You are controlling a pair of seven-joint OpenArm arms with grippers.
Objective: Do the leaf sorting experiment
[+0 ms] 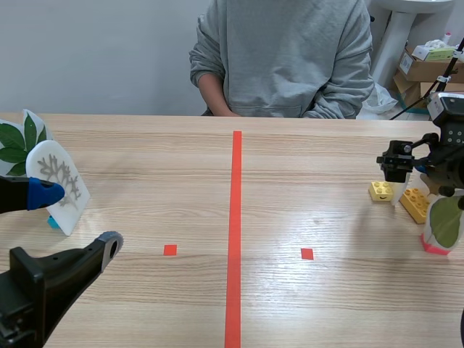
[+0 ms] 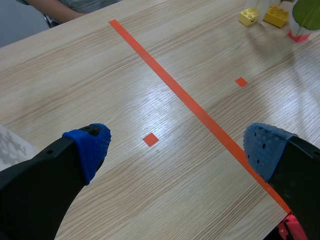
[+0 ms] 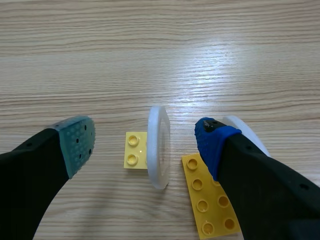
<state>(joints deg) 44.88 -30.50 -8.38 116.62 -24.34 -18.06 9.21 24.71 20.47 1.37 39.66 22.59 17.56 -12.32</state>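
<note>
A white leaf card (image 3: pixel 159 146) stands edge-on in a small yellow brick (image 3: pixel 132 150). My right gripper (image 3: pixel 144 141) is open, one finger on each side of the card, not touching it. A longer yellow brick (image 3: pixel 210 202) lies under its blue-padded finger, with a second white card (image 3: pixel 246 134) partly hidden behind. In the scene view the right gripper (image 1: pixel 406 174) hangs over the bricks (image 1: pixel 381 191) at the far right. My left gripper (image 1: pixel 78 219) is open near a white card with a grey leaf skeleton (image 1: pixel 59 183) and a green-leaf card (image 1: pixel 16 143). The left gripper (image 2: pixel 179 147) holds nothing.
A green-leaf card on a red base (image 1: pixel 444 226) stands near the table's right edge. A red tape line (image 1: pixel 235 232) runs down the table's middle with a red square (image 1: pixel 170 250) on each side. A person in a grey sweatshirt (image 1: pixel 286 58) sits across the table.
</note>
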